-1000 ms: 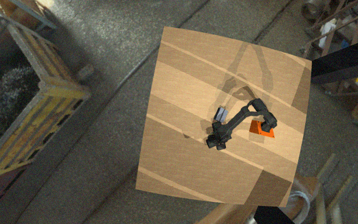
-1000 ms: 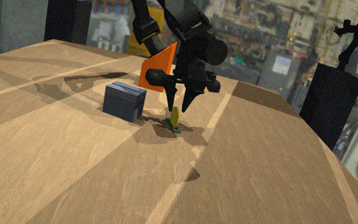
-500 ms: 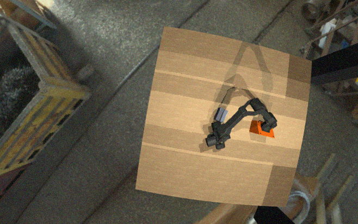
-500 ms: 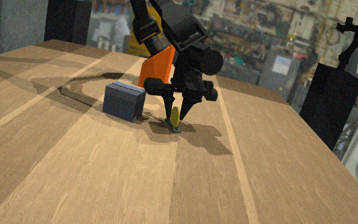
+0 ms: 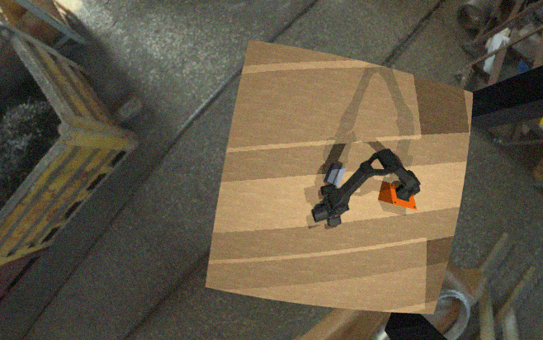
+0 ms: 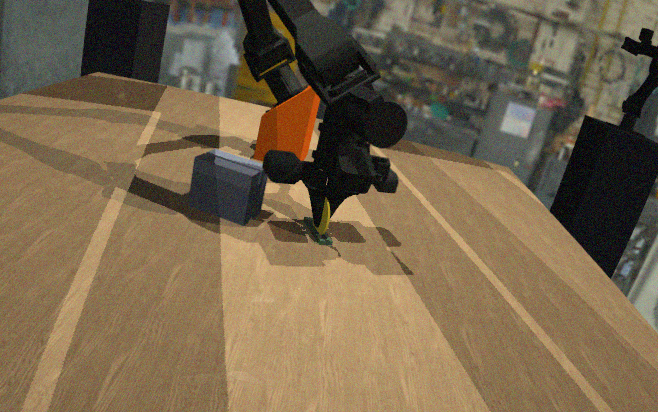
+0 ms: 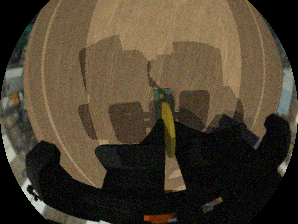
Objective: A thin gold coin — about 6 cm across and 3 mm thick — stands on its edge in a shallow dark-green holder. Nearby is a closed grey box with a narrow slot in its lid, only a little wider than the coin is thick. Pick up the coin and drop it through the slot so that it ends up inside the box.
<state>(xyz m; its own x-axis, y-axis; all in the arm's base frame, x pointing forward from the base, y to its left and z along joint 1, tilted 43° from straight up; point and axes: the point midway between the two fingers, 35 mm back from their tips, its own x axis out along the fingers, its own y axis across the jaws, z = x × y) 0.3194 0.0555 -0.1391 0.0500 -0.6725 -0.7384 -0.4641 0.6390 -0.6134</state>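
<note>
The gold coin (image 6: 326, 215) (image 7: 169, 131) stands on edge, leaning slightly, between the fingertips. My gripper (image 6: 321, 218) (image 7: 163, 121) points down and is shut on the coin from its two flat sides. The coin's lower edge is at the dark-green holder (image 6: 325, 241) (image 7: 161, 93); whether it still rests in the holder's groove is hard to tell. The closed grey box (image 5: 335, 175) (image 6: 220, 192) stands upright beside the gripper, to its left in the exterior view. Its slot runs along the lid. The top view does not show the fingertips, coin or holder, which the arm hides.
The orange base block (image 5: 385, 193) (image 6: 286, 131) stands behind the gripper, under the arm's base. The wooden table (image 5: 268, 214) (image 6: 310, 340) carries striped light and shadows of the arm. The grey box is close to the gripper's side.
</note>
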